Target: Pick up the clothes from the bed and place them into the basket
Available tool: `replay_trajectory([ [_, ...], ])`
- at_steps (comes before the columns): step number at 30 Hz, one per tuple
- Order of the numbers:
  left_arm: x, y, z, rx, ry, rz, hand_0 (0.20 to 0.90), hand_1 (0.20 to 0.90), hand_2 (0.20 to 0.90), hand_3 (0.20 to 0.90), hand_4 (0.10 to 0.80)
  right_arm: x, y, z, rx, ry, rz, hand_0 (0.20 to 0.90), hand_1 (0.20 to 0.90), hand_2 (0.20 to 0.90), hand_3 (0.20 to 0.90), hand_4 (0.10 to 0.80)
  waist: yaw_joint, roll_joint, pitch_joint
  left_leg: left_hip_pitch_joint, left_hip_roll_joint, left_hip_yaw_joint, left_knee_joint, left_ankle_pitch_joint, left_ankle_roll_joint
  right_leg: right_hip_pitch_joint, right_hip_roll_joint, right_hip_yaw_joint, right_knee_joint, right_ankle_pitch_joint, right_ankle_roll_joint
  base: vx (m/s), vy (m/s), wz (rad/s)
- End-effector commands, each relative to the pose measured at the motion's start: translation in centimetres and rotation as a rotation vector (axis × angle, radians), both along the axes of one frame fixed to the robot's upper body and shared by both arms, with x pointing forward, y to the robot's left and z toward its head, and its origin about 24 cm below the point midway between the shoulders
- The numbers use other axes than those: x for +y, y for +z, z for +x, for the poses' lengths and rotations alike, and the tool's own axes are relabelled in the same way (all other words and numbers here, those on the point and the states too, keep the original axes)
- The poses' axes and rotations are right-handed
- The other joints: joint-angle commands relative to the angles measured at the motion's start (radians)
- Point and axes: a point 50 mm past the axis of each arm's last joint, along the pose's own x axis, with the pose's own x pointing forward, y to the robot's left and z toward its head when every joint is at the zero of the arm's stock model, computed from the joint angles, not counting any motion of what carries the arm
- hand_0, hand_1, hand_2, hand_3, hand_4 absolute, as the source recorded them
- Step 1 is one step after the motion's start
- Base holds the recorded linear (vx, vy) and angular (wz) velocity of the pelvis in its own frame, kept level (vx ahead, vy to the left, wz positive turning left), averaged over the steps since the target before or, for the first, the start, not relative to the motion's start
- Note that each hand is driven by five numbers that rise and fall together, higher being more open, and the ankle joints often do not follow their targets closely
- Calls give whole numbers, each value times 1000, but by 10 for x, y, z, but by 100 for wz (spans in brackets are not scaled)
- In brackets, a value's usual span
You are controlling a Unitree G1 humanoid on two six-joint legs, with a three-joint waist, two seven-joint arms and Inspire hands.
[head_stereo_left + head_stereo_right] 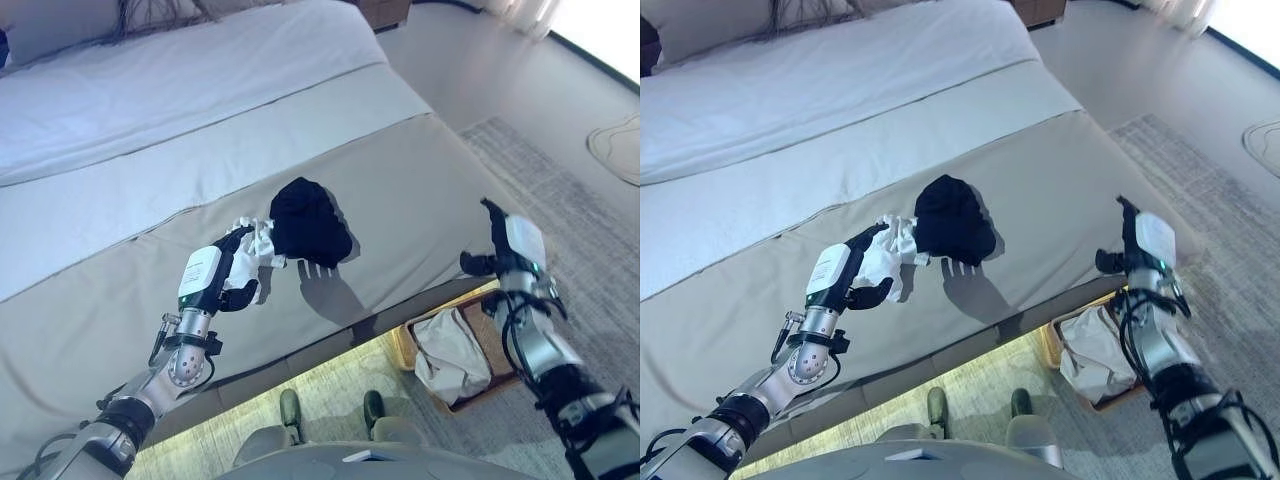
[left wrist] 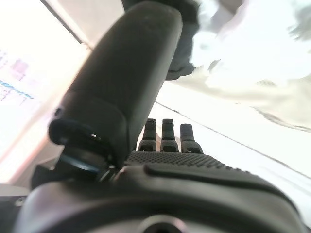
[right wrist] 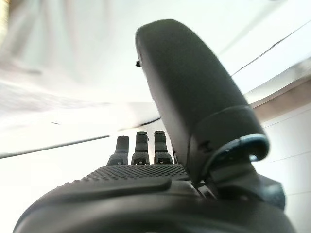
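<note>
A black garment (image 1: 308, 222) lies bunched on the beige bed cover (image 1: 420, 190), with a crumpled white garment (image 1: 258, 245) touching its left side. My left hand (image 1: 215, 275) hovers at the white garment, fingers straight and thumb spread, the cloth on the bed below them. Its wrist view shows straight fingers (image 2: 167, 133) and white cloth (image 2: 243, 53) beyond them. My right hand (image 1: 520, 245) is raised at the bed's right edge, open and empty, above the wicker basket (image 1: 405, 345) on the floor. A pale cloth (image 1: 450, 355) lies in the basket.
The bed has a white sheet (image 1: 180, 90) farther back with a dark tangle (image 1: 160, 12) near the pillows. A grey rug (image 1: 570, 210) covers the floor right of the bed. A wooden nightstand (image 1: 385, 10) stands at the far corner.
</note>
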Motion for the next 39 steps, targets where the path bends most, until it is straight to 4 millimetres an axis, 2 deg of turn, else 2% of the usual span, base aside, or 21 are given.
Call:
replay_trajectory([
  [1, -4, 56, 35, -292, 21, -98, 900, 900, 900, 900, 800, 10, 88, 37, -277, 30, -67, 900, 900, 900, 900, 800, 73, -27, 63, -50, -31, -81, 109, -104, 7, -109, -27, -4, 144, 23, -5, -146, 60, 25],
  [3, -11, 67, 44, -347, 4, -123, 900, 900, 900, 900, 800, 18, 120, 53, -326, 31, -76, 900, 900, 900, 900, 800, 104, -14, 109, -104, -39, -98, 126, -89, 5, -144, -28, -22, 157, 20, -12, -180, 69, 25],
  [6, -18, 76, 50, -395, -9, -150, 900, 900, 900, 900, 800, 29, 145, 66, -347, 33, -97, 900, 900, 900, 900, 800, 133, -1, 152, -163, -46, -115, 152, -76, 4, -192, -30, -43, 188, 15, -20, -118, 50, 23],
  [10, -24, 83, 54, -422, -28, -162, 900, 900, 900, 900, 800, 36, 163, 77, -328, 13, -114, 900, 900, 900, 900, 800, 168, 13, 193, -227, -57, -136, 188, -65, 5, -246, -35, -72, 233, 3, -28, -59, 13, 21],
  [15, -29, 92, 57, -455, -62, -173, 900, 900, 900, 900, 800, 32, 183, 85, -326, -62, -93, 900, 900, 900, 900, 800, 207, 38, 236, -308, -78, -154, 237, -54, 11, -315, -45, -107, 293, -10, -34, -50, 0, 29],
  [20, -35, 97, 59, -481, -79, -182, 900, 900, 900, 900, 800, 35, 206, 89, -328, -91, -99, 900, 900, 900, 900, 800, 228, 64, 268, -357, -92, -162, 265, -44, 13, -363, -51, -119, 338, -19, -36, -29, 32, 13],
  [29, -43, 113, 63, -537, -118, -198, 900, 900, 900, 900, 800, 40, 229, 92, -293, -56, -70, 900, 900, 900, 900, 800, 248, 92, 305, -412, -108, -182, 298, -37, 19, -425, -59, -115, 403, -35, -40, -3, 6, 3],
  [39, -51, 120, 63, -564, -134, -214, 900, 900, 900, 900, 800, 65, 227, 101, -204, 110, 39, 900, 900, 900, 900, 800, 272, 117, 305, -475, -121, -195, 329, -34, 21, -495, -55, -114, 466, -62, -51, 13, 9, 0],
])
